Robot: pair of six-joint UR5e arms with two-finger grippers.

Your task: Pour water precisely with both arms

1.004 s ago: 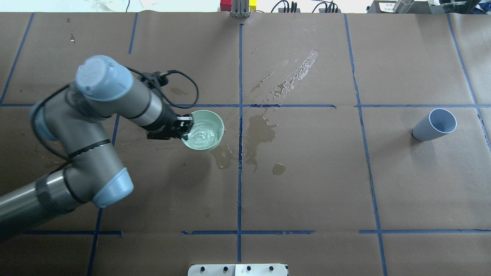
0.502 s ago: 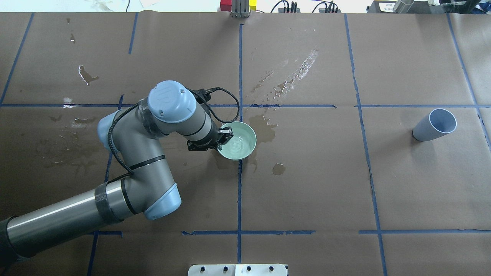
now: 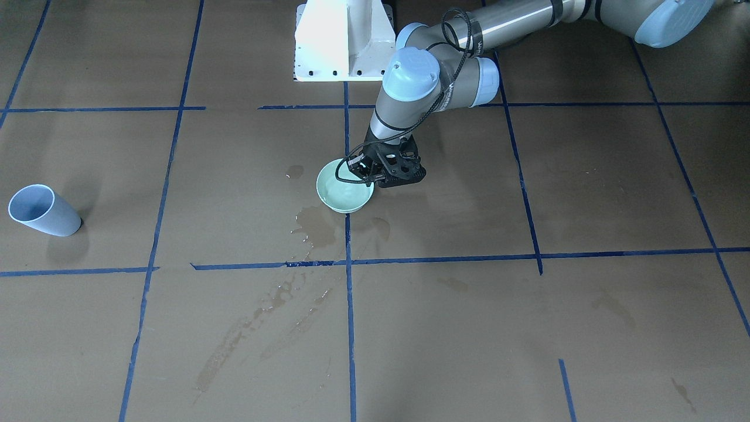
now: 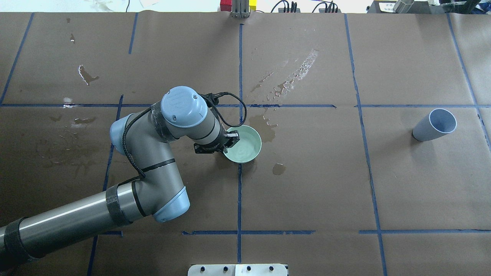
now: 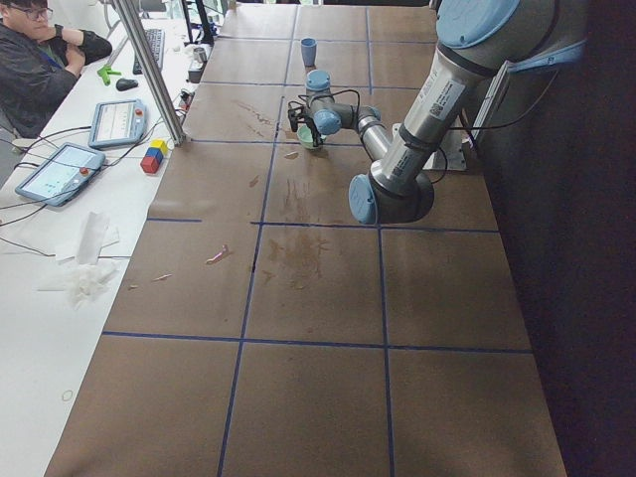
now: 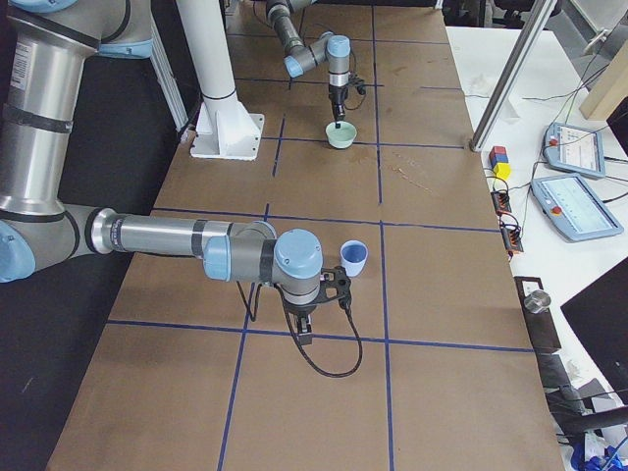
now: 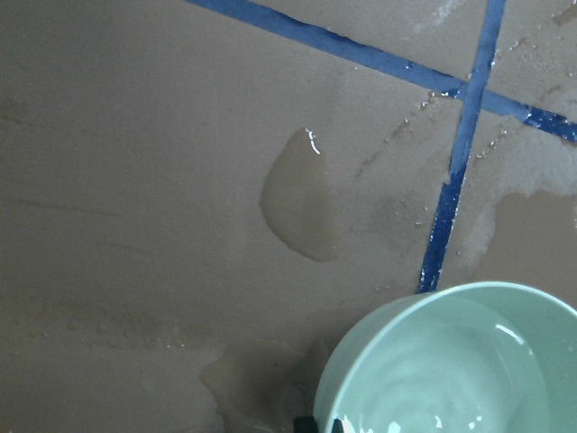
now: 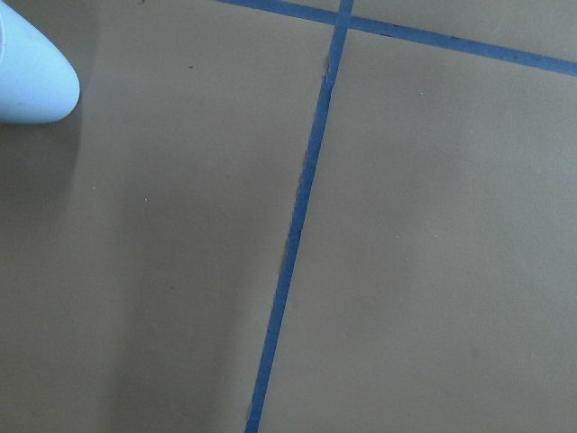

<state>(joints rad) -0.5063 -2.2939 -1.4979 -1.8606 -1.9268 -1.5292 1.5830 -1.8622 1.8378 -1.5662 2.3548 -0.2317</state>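
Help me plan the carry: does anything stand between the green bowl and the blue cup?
Nothing visible does. From the green bowl, gripped at its rim by the left gripper, to the blue cup, the table shows only flat blue tape lines and wet stains.

L arm (image 4: 76,218): enters from lower-left of overhead view, elbow bent sharply, wrist folded over so tool points down near table centre. L gripper (image 4: 229,139): fingers straddle rim of the bowl (image 4: 245,147), one inside, one outside, clamped on it. R arm (image 6: 157,235): forearm stretched low and roughly level, wrist turned down. R gripper (image 6: 306,336): aimed at table surface; fingers wide open.
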